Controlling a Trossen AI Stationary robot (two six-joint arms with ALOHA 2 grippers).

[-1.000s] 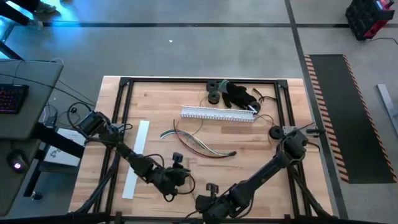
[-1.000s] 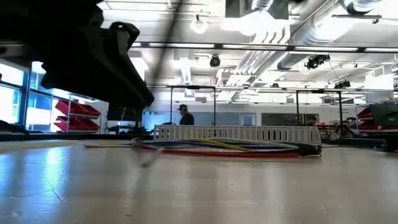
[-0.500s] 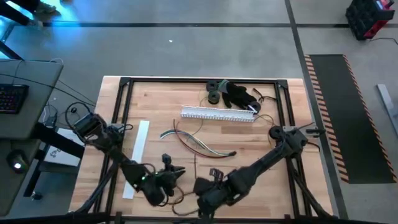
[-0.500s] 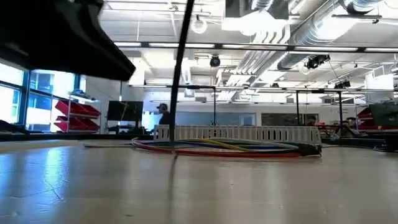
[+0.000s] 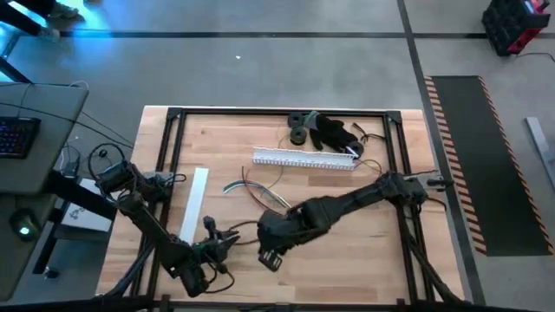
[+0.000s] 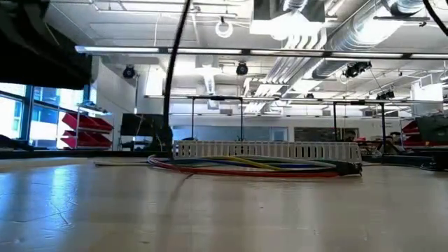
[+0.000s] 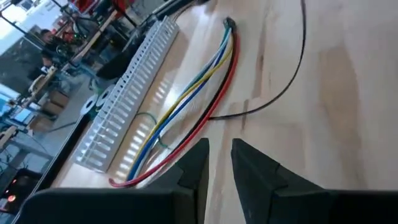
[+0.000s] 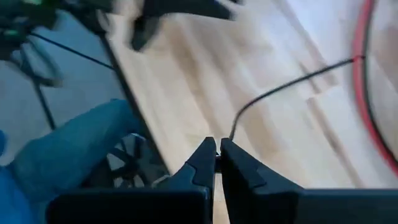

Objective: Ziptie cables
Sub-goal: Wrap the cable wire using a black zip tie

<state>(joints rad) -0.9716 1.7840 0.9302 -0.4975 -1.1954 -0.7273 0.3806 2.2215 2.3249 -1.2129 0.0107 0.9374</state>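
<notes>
The cables (image 5: 273, 201), red, blue, grey and yellowish, lie loose on the wooden table just near of the white slotted duct (image 5: 303, 158); the low view shows the cables (image 6: 245, 166) flat before the duct (image 6: 266, 150). My right gripper (image 5: 267, 256) hangs near of the cables, shut on a thin dark strand (image 8: 280, 87). My left gripper (image 5: 211, 236) stands to its left, pointing at the cables (image 7: 186, 102). The left gripper (image 7: 219, 152) has a narrow gap between its fingers and holds nothing. My right gripper pinches the thin dark strand by its end (image 8: 231, 134) between the tips of its two shut fingers. The fingers slant down toward the table's near-left. From the fingertips the strand runs off over the wood to the red cable (image 8: 364, 74).
A flat white strip (image 5: 192, 212) lies at the table's left. Black round parts (image 5: 299, 128) and a dark heap (image 5: 334, 132) sit behind the duct. A black frame (image 5: 260, 111) rims the table. Something blue-clad (image 8: 68, 155) shows beyond the table's edge. Bare wood lies at the near right.
My left gripper has drawn back toward the table's left and near edges. My right arm has swung out from the near edge over toward the cables, its gripper going toward the table's left, and the dark strand has turned about with it.
</notes>
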